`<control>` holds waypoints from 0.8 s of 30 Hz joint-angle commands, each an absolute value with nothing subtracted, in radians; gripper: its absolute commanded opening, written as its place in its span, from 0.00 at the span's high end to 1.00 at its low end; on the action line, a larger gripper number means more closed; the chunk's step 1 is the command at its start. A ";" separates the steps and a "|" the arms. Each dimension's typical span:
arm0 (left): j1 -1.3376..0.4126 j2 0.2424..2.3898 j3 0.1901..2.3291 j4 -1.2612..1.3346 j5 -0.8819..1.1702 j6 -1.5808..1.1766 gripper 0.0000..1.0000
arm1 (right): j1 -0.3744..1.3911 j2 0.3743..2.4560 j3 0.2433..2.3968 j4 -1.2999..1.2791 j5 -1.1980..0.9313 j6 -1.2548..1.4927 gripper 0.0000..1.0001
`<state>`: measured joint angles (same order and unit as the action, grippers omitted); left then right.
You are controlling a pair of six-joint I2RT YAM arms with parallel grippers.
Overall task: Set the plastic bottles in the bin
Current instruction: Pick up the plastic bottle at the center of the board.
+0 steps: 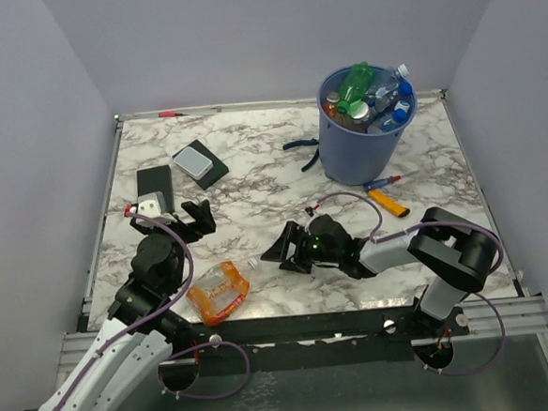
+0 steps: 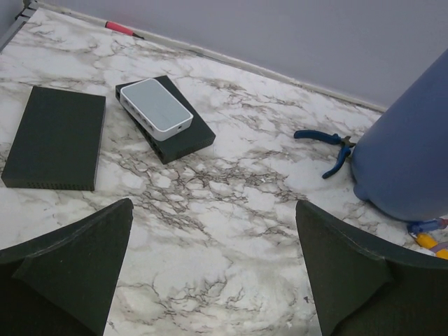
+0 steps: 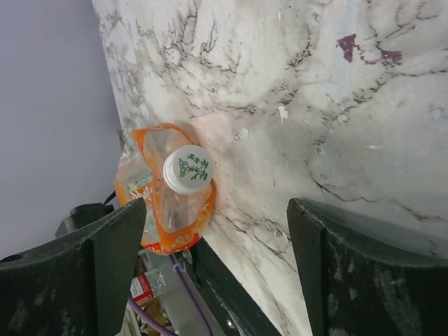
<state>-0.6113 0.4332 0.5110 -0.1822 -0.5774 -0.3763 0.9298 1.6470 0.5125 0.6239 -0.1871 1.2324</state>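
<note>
Black jaws both open, crushed orange-tinted bottle (image 1: 219,292) at edge of veined marble tabletop (image 1: 253,169)

No word, brand or number can be read anywhere. The nearest thing is the white screw cap (image 3: 187,169) of the crushed orange-tinted clear plastic bottle (image 3: 168,217), which lies at about seven o'clock on the table in the overhead view. The cap carries green printed marks, perhaps characters, too blurred to make out. A pale label patch (image 3: 136,180) at nine o'clock from the cap shows tiny print, also illegible. The small plastic bottles (image 1: 370,95) in the round blue plastic bin (image 1: 355,157), at about one o'clock, bear blue labels with lettering too small to read.
</note>
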 commanded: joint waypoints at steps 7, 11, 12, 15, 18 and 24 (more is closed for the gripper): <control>-0.616 0.449 0.505 -0.137 -0.586 -0.368 0.01 | 0.953 1.777 0.563 0.708 -0.075 1.356 0.15; -0.616 0.451 0.503 -0.137 -0.584 -0.369 0.01 | 0.955 1.849 0.593 0.770 -0.124 1.372 0.19; -0.616 0.453 0.503 -0.137 -0.583 -0.368 0.01 | 0.958 1.865 0.606 0.776 -0.140 1.373 0.21; -0.616 0.462 0.505 -0.138 -0.581 -0.368 0.01 | 0.971 1.890 0.632 0.766 -0.162 1.371 0.23; -0.616 0.467 0.506 -0.137 -0.581 -0.368 0.01 | 0.985 1.897 0.644 0.741 -0.163 1.368 0.24; -0.615 0.476 0.506 -0.137 -0.574 -0.368 0.01 | 0.999 1.951 0.654 0.795 -0.205 1.389 0.34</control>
<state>-0.6109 0.4686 0.5110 -0.1558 -0.5774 -0.3767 0.9833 1.8820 0.6434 0.8024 -0.1696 1.3830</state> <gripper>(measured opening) 0.991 0.701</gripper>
